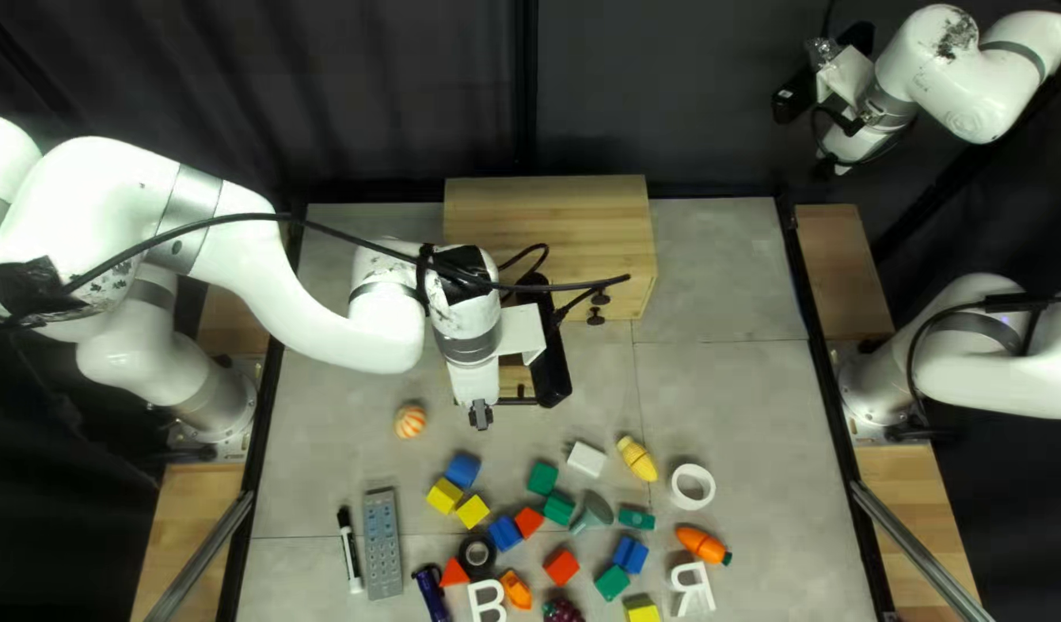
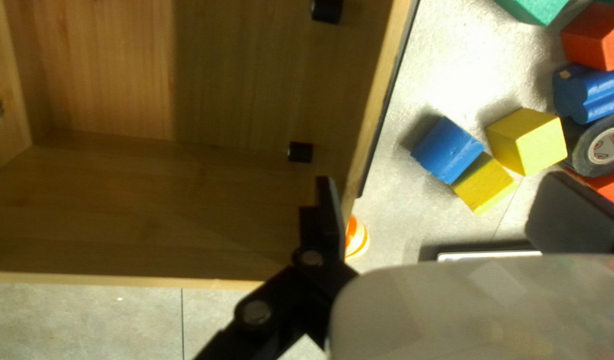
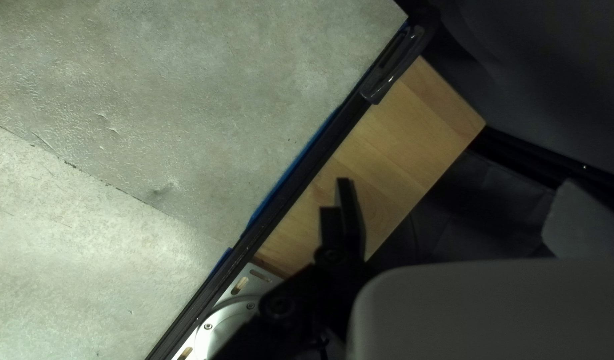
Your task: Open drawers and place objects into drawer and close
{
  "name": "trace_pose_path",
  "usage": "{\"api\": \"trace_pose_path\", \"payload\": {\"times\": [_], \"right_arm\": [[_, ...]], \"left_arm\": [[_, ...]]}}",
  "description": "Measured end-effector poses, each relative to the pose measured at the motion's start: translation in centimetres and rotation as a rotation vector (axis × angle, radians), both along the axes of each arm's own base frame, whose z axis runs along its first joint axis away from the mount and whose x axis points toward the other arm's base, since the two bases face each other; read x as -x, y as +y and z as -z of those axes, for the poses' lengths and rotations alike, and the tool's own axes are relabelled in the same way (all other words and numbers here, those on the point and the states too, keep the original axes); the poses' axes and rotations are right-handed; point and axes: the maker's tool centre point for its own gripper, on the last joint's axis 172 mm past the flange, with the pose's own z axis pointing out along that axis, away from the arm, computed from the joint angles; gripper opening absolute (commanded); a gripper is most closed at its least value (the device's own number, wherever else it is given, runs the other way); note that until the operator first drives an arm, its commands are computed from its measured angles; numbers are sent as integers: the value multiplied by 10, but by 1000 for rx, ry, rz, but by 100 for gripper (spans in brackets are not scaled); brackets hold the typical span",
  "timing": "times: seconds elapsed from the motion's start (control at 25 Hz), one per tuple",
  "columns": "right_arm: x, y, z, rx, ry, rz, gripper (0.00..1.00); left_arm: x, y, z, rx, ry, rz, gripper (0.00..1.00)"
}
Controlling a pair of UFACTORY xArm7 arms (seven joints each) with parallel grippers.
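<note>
My left gripper [image 1: 481, 417] is over the front of the pulled-out drawer [image 1: 515, 381] in the top left view. In the left wrist view, my left gripper [image 2: 447, 210] stands open with fingers wide apart. One finger [image 2: 330, 213] shows over the inner side of the drawer front [image 2: 371, 127], near its corner; the other is outside, over the table side. No object shows inside the drawer. My right gripper [image 1: 830, 167] hangs raised at the upper right; in the right wrist view my right gripper [image 3: 453, 217] is open and holds nothing. A blue block [image 2: 448, 150] and yellow block [image 2: 528, 141] lie outside the drawer.
The wooden cabinet [image 1: 548, 225] has two dark knobs [image 1: 596, 317]. An orange-striped ball [image 1: 409, 422] lies left of my left gripper. Blocks, a remote [image 1: 383, 541], a marker [image 1: 350, 551], a white ring [image 1: 693, 486], toy corn [image 1: 637, 459] and a toy carrot [image 1: 703, 544] spread across the nearer table.
</note>
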Motion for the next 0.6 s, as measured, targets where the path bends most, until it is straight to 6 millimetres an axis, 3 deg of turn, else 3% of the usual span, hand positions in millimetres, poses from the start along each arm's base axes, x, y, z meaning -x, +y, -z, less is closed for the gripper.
{"api": "trace_pose_path", "payload": {"times": [0.6], "right_arm": [[0, 0, 0, 0, 0, 0, 100]], "left_arm": [[-6, -5, -4, 2, -8, 4, 100]]}}
